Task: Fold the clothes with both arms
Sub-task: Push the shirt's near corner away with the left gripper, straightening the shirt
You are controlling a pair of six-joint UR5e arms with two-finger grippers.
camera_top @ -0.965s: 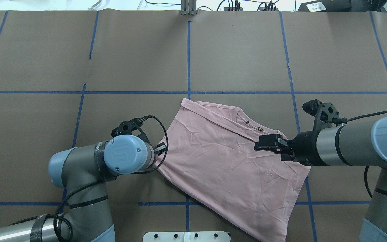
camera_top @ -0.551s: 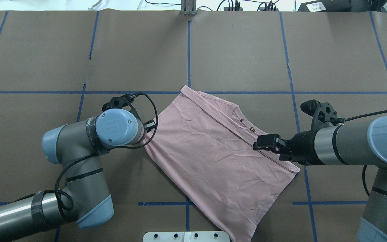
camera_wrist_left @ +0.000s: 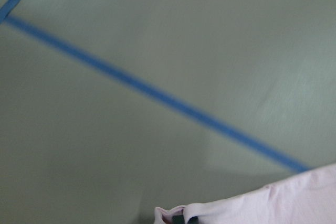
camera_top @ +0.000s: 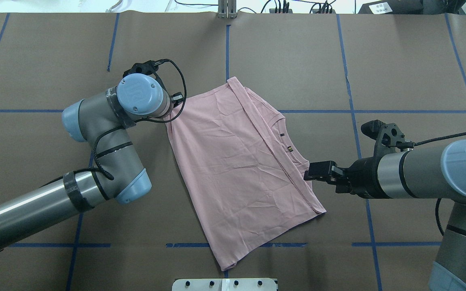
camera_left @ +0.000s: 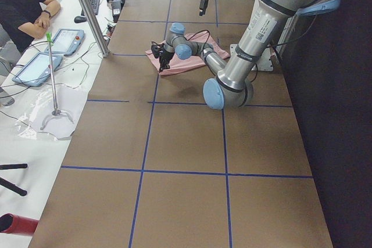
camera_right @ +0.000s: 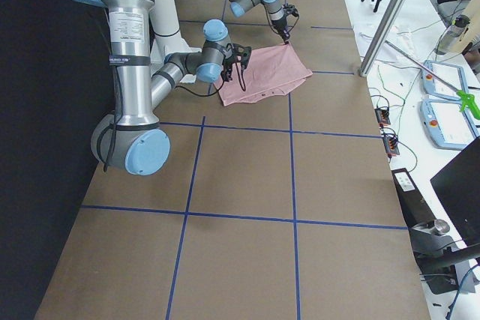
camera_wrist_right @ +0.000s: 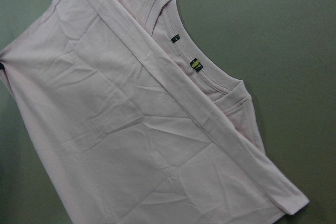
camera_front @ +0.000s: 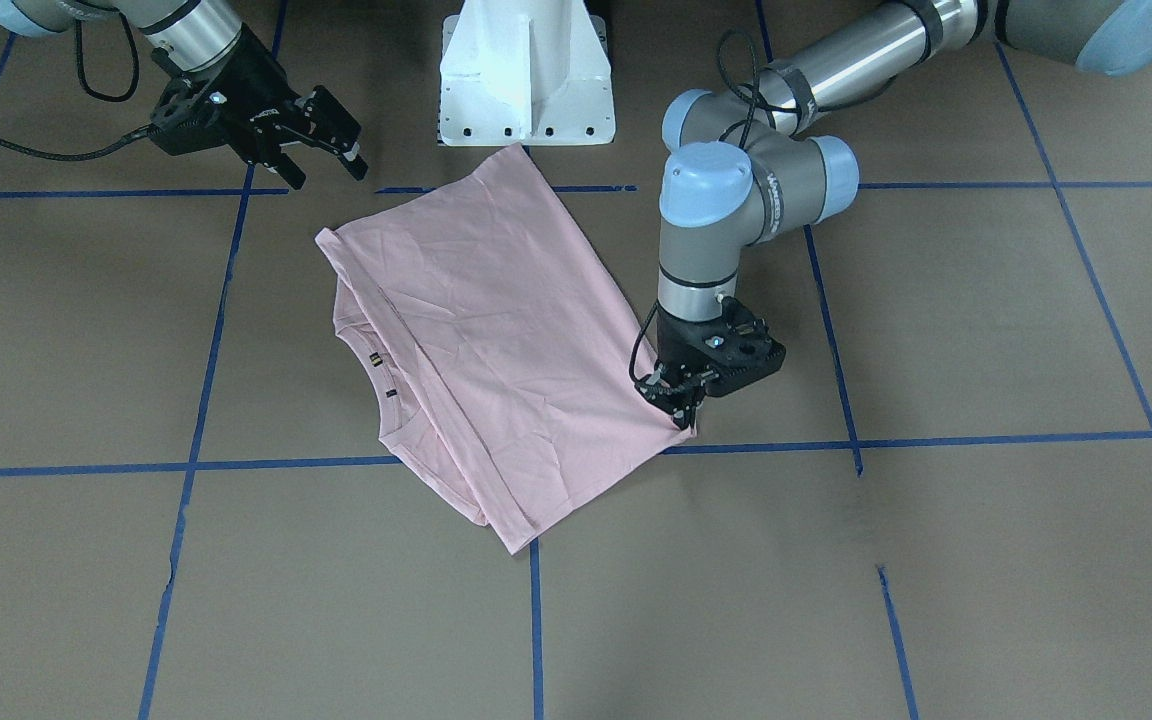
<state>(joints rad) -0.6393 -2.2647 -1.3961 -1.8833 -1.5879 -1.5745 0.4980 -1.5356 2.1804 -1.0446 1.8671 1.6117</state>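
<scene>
The left arm (camera_top: 26, 212) comes in over the worktop (camera_top: 411, 72) with its wrist bent straight down. The left claw (camera_front: 683, 410) is pressed together on one corner of the pink T-shirt (camera_top: 241, 169), pinching a small bunch of cloth low against the brown paper. The left wrist view shows that gathered corner at its lower edge, with a blurred blue tape line (camera_wrist_left: 157, 95) crossing above it. From the pinched corner the T-shirt spreads rightward and toward the robot, flat, creased and plain side up, at a slant to the tape grid. A long folded band runs down the side nearer the right arm (camera_top: 419, 173), and the neckline (camera_top: 297, 159) with two small dark labels (camera_wrist_right: 196, 64) shows beyond it. The right claw (camera_front: 328, 175) is spread wide and holds nothing; it hangs above the worktop just off the neckline side of the T-shirt, pointing toward it. Blue tape marks the brown paper into large squares. The white pedestal (camera_front: 526, 70) stands at the robot's edge, and a person in black (camera_left: 23, 4) sits across the worktop beside two tablet-like panels (camera_left: 67, 40).
</scene>
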